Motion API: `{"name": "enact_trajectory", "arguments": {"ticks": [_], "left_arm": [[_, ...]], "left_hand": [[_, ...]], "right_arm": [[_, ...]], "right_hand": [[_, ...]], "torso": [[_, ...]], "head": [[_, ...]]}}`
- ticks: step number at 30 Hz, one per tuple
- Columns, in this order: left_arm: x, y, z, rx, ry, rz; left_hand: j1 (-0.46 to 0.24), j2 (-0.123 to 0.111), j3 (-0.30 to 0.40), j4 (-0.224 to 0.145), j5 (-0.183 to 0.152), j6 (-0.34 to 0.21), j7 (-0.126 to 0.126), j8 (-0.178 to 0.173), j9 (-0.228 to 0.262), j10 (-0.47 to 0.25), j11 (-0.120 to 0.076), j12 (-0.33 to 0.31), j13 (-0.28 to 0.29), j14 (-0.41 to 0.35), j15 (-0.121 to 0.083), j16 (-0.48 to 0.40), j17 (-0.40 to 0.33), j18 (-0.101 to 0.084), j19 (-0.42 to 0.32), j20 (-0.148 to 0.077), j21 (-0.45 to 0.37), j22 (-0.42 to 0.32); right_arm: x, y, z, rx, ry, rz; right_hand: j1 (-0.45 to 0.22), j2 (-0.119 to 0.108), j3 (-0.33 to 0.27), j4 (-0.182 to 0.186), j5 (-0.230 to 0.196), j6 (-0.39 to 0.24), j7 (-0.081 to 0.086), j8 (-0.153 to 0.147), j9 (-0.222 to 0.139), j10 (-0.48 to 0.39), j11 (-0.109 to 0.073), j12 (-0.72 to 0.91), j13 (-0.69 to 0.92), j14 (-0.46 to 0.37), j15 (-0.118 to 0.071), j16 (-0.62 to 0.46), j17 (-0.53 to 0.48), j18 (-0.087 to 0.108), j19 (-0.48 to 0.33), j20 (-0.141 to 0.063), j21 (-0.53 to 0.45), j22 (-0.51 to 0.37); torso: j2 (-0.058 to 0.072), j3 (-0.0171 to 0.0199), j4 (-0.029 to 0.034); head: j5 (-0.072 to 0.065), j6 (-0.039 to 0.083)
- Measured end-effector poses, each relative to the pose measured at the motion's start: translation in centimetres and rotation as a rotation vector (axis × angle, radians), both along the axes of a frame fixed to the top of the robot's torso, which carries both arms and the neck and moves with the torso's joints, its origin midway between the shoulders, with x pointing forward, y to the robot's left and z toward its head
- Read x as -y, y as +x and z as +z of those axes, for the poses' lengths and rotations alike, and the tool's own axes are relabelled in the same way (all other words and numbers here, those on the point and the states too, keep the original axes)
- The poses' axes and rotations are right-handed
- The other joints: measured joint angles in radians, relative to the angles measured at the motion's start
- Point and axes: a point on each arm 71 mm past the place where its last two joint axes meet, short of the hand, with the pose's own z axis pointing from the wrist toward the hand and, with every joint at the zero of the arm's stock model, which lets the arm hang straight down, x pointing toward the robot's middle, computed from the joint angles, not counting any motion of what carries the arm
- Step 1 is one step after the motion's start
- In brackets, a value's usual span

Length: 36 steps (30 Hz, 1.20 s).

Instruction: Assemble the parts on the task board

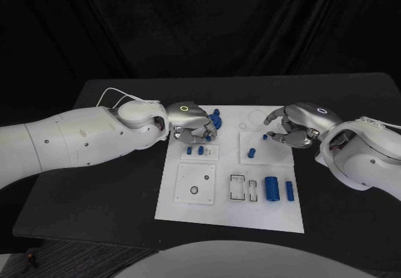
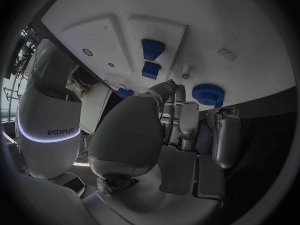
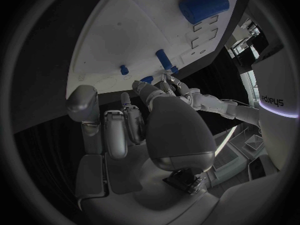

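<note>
— So where are your parts?
— On the white task board (image 1: 276, 214) mid-table (image 1: 100, 197): blue cylinder (image 1: 272, 188) near its front edge, pegs (image 1: 194, 150) further back.
— And your hands?
— Left hand (image 1: 190, 123) curls over blue pieces (image 1: 215, 120); right hand (image 1: 296, 126) hovers near a small blue part (image 1: 265, 137).

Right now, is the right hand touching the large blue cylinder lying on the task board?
Apart. In the head view the right hand hovers at the board's far right, with bare white board between it and the large blue cylinder.

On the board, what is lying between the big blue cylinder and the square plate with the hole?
In the head view, two black-outlined slots lie between the big cylinder and the plate; no part lies there.
</note>
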Motion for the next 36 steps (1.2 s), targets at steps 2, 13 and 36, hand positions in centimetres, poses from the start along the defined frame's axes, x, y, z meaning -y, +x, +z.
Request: {"name": "enact_trajectory", "arguments": {"ticks": [2, 13, 36], "left_arm": [[-0.5, -0.1, 0.5, 0.013, -0.007, 0.008], [-2.4, -0.1, 1.6, 0.036, -0.016, 0.059], [-2.8, 0.7, 1.0, -0.006, 0.03, 0.112]], "left_hand": [[0.0, 0.0, 0.0, 0.0, 0.0, 0.0, 0.0, -0.001, 0.0, 0.0, 0.0, -0.007, -0.003, 0.0, 0.0, 0.0, -0.002, 0.0, 0.0, 0.0, 0.0, 0.0], [-0.015, -0.003, 0.0, 0.0, -0.005, 0.011, 0.001, -0.012, 0.0, 0.008, 0.001, -0.03, -0.024, 0.0, 0.0, -0.011, -0.02, 0.0, 0.0, 0.0, 0.0, 0.0], [-0.021, -0.008, 0.0, 0.0, -0.011, 0.021, 0.011, -0.041, -0.016, 0.004, 0.004, -0.081, -0.068, -0.011, 0.004, -0.024, -0.046, 0.0, 0.0, 0.0, -0.016, 0.0]], "right_arm": [[0.0, 0.0, 0.0, 0.0, 0.0, -0.001], [0.1, 0.1, 0.0, -0.001, -0.002, -0.002], [0.2, 0.1, -0.3, -0.009, -0.007, -0.005]], "right_hand": [[0.0, 0.0, 0.0, 0.0, 0.0, 0.0, 0.0, 0.0, 0.0, 0.0, 0.0, 0.0, 0.0, 0.0, 0.0, 0.0, 0.0, 0.0, 0.0, 0.0, 0.0, 0.0], [0.0, 0.0, 0.0, 0.0, 0.0, 0.0, 0.0, 0.0, 0.0, 0.0, 0.0, 0.0, 0.0, 0.0, 0.0, 0.0, 0.0, 0.0, 0.0, 0.0, 0.0, 0.0], [0.0, 0.0, 0.0, 0.0, 0.004, 0.0, 0.0, 0.0, -0.003, 0.0, 0.0, 0.0, 0.0, 0.0, 0.0, 0.0, 0.0, 0.0, 0.0, 0.0, 0.0, 0.0]], "torso": [[0.0, 0.0, 0.0], [0.0, 0.0002, -0.0004], [0.001, -0.0005, -0.002]], "head": [[0.001, 0.0], [0.001, 0.0], [0.004, 0.0]]}}
